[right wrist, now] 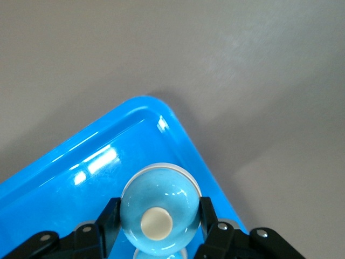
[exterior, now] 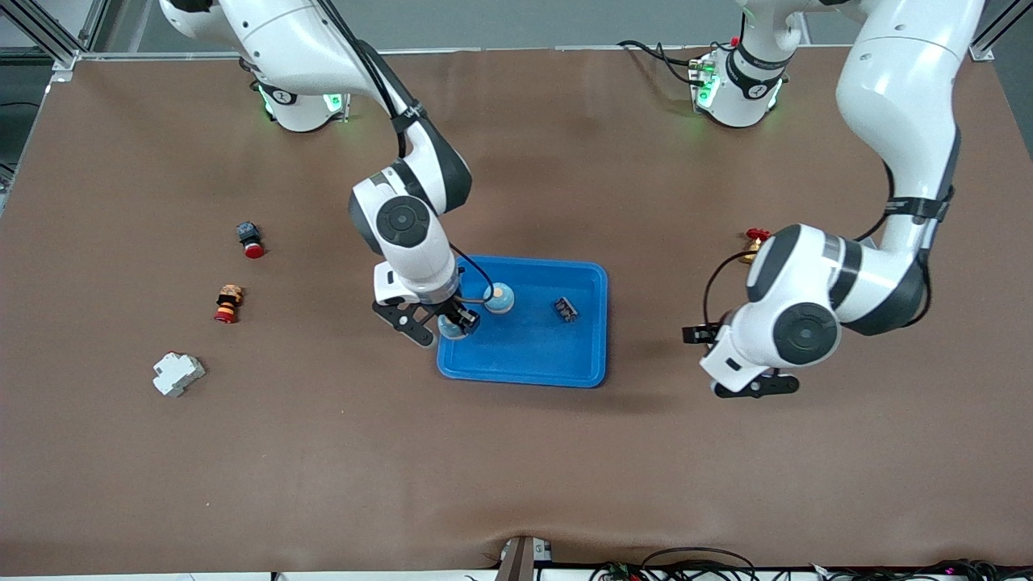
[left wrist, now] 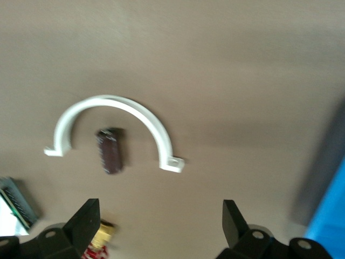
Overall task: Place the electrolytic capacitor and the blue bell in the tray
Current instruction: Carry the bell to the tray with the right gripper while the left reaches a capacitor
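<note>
Tray [exterior: 557, 367] already carries one blue bell [exterior: 499, 298] and a small dark part [exterior: 565, 309]. Right gripper [exterior: 453, 323] clamps a second pale-blue bell [right wrist: 156, 210] just over the tray's corner nearest the right arm, not yet released. Left gripper [left wrist: 161, 218], jaws wide and empty, hovers over the brown capacitor [left wrist: 110, 150] lying on the table inside a white clamp [left wrist: 116, 129], still to be fetched.

no readable text, labels, brands or numbers on any object or arm
</note>
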### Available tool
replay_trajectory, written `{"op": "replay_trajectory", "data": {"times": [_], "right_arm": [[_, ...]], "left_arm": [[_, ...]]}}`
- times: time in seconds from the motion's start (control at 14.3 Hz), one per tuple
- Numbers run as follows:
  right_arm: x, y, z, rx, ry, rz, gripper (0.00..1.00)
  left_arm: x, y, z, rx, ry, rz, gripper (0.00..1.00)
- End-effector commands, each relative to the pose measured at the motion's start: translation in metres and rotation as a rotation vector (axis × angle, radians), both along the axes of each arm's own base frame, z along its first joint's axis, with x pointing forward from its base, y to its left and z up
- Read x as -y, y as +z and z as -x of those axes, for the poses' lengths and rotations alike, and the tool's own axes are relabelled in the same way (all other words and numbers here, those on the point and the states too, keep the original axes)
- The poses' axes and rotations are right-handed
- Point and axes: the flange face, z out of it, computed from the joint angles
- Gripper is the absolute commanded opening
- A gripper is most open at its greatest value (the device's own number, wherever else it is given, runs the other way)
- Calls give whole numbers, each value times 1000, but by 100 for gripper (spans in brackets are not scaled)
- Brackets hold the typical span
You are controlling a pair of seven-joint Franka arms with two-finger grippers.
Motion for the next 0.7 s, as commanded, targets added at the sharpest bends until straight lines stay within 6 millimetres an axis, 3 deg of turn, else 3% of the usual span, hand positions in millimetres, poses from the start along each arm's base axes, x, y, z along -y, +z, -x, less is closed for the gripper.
{"op": "replay_trajectory", "data": {"times": [0.0, 0.35, 0.63], "right_arm": [[-21, -19, -10, 4, -43, 1, 0], [-48, -46, -14, 15, -74, 4, 0], [-58, -70, -15, 15, -90, 17, 0]], "left_arm": [[-23, -12, 3, 49, -64, -20, 100], [-70, -25, 22, 152, -122, -6, 100], [-84, -48, 32, 160, -116, 16, 100]]}}
